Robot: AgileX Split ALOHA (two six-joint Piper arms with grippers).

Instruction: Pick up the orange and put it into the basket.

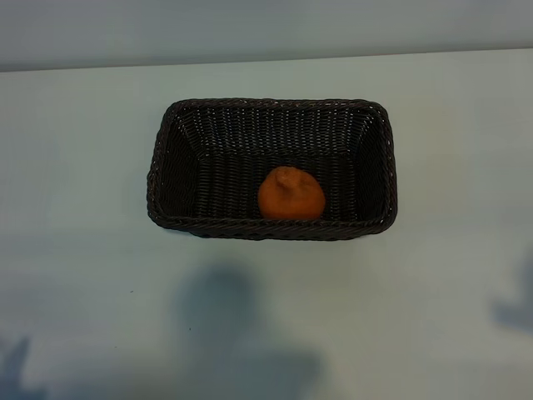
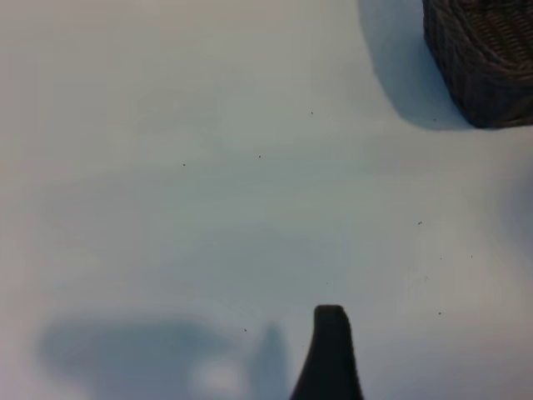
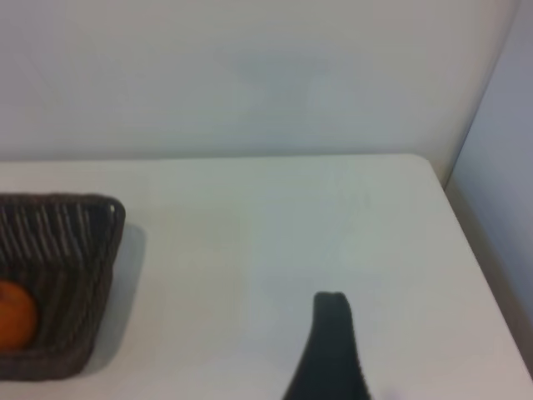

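**A:** Where does your task stand? The round, dimpled orange fruit [image 1: 291,194] already lies inside the rectangular dark brown woven wicker basket [image 1: 271,229], on its floor close to the long wall nearest the arms and a little toward the right arm's end.

**B:** So you would judge the placing step done. And your grippers?

**A:** Neither shows in the exterior view. Each wrist view catches only one dark fingertip: the left gripper [image 2: 330,350] over bare white tabletop [image 1: 75,167], with a corner of the basket off to one side, and the right gripper [image 3: 331,350] well apart from the basket. The left stands open and empty; for the right you cannot tell.

**B:** Next move?

**A:** Probably only parking both arms clear.
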